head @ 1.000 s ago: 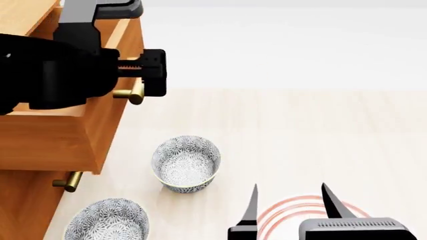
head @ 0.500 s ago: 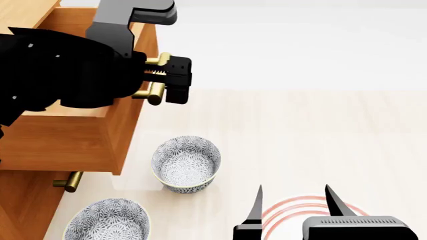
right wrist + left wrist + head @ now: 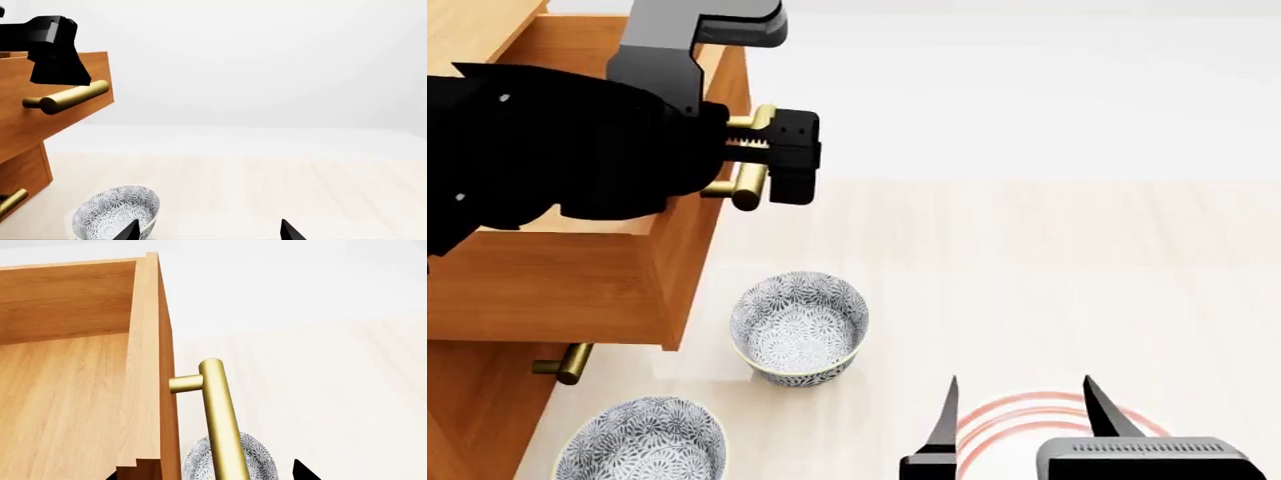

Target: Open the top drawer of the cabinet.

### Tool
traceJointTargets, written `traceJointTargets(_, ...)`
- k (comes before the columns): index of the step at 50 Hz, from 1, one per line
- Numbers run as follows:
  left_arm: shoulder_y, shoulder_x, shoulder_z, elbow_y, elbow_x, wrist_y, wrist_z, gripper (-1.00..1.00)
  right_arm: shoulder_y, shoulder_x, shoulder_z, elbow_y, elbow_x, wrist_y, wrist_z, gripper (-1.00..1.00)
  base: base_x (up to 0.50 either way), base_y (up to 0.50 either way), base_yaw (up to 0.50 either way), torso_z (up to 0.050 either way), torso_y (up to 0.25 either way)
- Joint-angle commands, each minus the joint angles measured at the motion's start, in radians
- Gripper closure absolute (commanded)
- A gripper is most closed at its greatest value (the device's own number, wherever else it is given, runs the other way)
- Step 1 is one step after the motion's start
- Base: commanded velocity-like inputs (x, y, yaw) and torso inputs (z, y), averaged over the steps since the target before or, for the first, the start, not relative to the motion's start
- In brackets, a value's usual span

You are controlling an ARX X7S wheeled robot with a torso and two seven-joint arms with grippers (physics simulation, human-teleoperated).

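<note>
1. Cabinet [image 3: 481, 400]: orange-brown wood, at my left. A lower drawer's brass handle [image 3: 563, 363] shows below the overhang.
2. Top drawer [image 3: 574, 270]: stands well out from the cabinet front, its lighter wood floor [image 3: 60, 405] exposed in the left wrist view. I judge the task largely done, with only the last of the travel possibly left.
3. Brass bar handle [image 3: 747, 185]: on the drawer front, one end post visible in the left wrist view.
4. Left gripper [image 3: 767, 150]: my pincer, spread wide open at the brass bar handle, toothed jaws on either side of the bar. The open fingers only push the drawer front from inside, though the actual contact is partly hidden behind the arm.
5. Right gripper [image 3: 1018, 415]: fingers spread apart, holding nothing, hanging low over the red-ringed plate [image 3: 1028, 425].
6. Patterned bowls: one [image 3: 799, 327] just beside the drawer's front corner, another [image 3: 641, 440] nearer me.
7. Handling note: I should pull straight along the drawer's slide line, level, without twisting the bar. Keep the wrist high so the nearer bowl is not struck.
</note>
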Motion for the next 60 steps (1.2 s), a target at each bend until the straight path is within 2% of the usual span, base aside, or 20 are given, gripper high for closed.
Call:
traceJointTargets(1, 0.015, 0.038, -0.005, 0.095, -0.286, 0.078, 0.146, -1.00, -0.003, 0.004, -0.001, -0.005, 0.001, 0.002, 0.004, -1.00, 0.00, 0.00, 0.00, 0.000, 0.000)
traceJointTargets(18, -0.005, 0.038, -0.012, 0.202, -0.357, 0.111, 0.092, -1.00, -0.020, 0.010, 0.002, -0.004, 0.004, -0.012, 0.004, -1.00, 0.00, 0.00, 0.00, 0.000, 0.000)
traceJointTargets(23, -0.020, 0.038, -0.022, 0.197, -0.461, 0.128, 0.127, -1.00, -0.025, 0.017, 0.010, -0.016, 0.011, -0.008, 0.008, -1.00, 0.00, 0.00, 0.00, 0.000, 0.004)
traceJointTargets(31, -0.049, 0.038, -0.018, 0.308, -0.505, 0.187, 0.067, -1.00, -0.035, 0.017, 0.006, -0.019, 0.011, -0.018, 0.006, -1.00, 0.00, 0.00, 0.00, 0.000, 0.005)
traceJointTargets(60, -0.059, 0.038, -0.021, 0.486, -0.472, 0.261, -0.037, -1.00, -0.071, 0.035, 0.028, -0.038, 0.025, -0.044, 0.008, -1.00, 0.00, 0.00, 0.00, 0.001, 0.006)
